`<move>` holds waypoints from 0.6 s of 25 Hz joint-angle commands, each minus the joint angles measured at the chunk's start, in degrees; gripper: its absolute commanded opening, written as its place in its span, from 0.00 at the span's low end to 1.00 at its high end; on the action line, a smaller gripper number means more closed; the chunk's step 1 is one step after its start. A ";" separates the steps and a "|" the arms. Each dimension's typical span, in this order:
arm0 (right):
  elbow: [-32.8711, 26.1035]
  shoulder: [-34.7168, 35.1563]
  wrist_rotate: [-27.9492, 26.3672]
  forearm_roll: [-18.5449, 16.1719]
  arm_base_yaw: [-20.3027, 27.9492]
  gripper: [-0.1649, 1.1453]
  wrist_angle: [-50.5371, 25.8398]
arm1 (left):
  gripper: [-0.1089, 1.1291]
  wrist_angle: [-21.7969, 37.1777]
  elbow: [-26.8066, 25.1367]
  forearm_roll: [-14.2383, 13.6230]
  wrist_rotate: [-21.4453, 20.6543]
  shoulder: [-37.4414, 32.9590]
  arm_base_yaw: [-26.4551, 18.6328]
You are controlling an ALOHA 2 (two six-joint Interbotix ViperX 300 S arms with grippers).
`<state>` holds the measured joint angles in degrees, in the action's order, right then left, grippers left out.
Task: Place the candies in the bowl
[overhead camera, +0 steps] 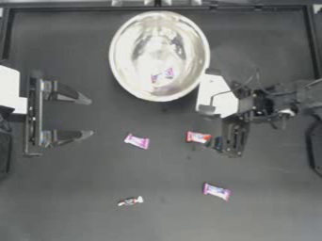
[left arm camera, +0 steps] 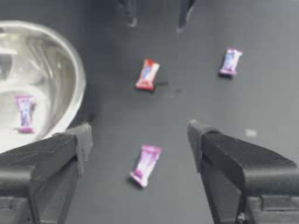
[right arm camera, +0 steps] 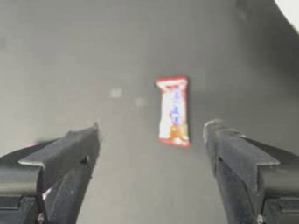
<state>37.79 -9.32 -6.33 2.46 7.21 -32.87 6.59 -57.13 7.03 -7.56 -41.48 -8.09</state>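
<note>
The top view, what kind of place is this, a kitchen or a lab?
Likely a robot lab bench: a bare dark table, two arms with the left gripper and right gripper, and staged candies beside a bowl.

Shiny mirror-smooth metal bowl [overhead camera: 129, 70]; glossy-wrapped candies [overhead camera: 136, 141]; matt dark table [overhead camera: 75, 197].

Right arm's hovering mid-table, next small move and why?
Probably lower the right gripper onto the red-ended candy and close. Its jaws are open with that candy lying between them in the right wrist view, still on the table. One candy already sits in the bowl; the left gripper waits at the left.
</note>
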 commanded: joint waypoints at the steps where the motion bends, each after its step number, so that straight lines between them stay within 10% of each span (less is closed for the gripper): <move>1: -2.29 1.49 -2.02 -2.11 -0.79 0.88 -0.35 | 0.87 -0.44 0.35 0.26 0.18 -0.44 0.00; 15: -5.89 10.28 -7.82 -8.09 -2.64 0.88 -2.46 | 0.87 -0.44 -0.35 0.79 0.18 -0.62 0.00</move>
<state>33.66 1.14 -13.97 -5.36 4.83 -35.33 6.59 -58.01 7.56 -7.47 -41.75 -8.09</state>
